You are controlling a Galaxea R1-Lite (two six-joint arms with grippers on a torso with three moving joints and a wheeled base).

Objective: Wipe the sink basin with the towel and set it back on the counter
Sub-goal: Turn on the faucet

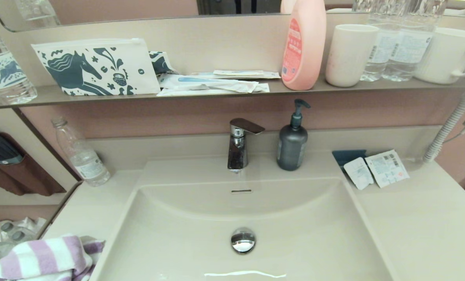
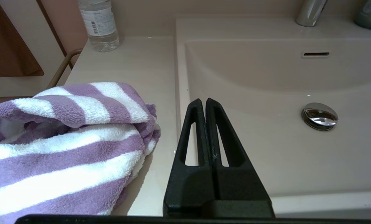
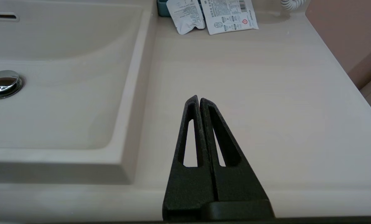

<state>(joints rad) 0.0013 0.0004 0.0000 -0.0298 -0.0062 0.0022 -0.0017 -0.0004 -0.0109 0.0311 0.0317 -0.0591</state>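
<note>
Fluffy striped towel (image 2: 67,146) bunched on smooth counter (image 2: 141,68), left gripper (image 2: 203,102) closed (empty), right gripper (image 3: 197,100) likewise

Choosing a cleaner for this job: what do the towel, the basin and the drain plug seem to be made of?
Towel: soft terry cloth, going by its fuzzy looped pile. Basin: smooth glossy beige, probably ceramic or cast resin; it shows a bright reflected streak. Drain plug: polished chrome-look metal with mirror reflections.
</note>
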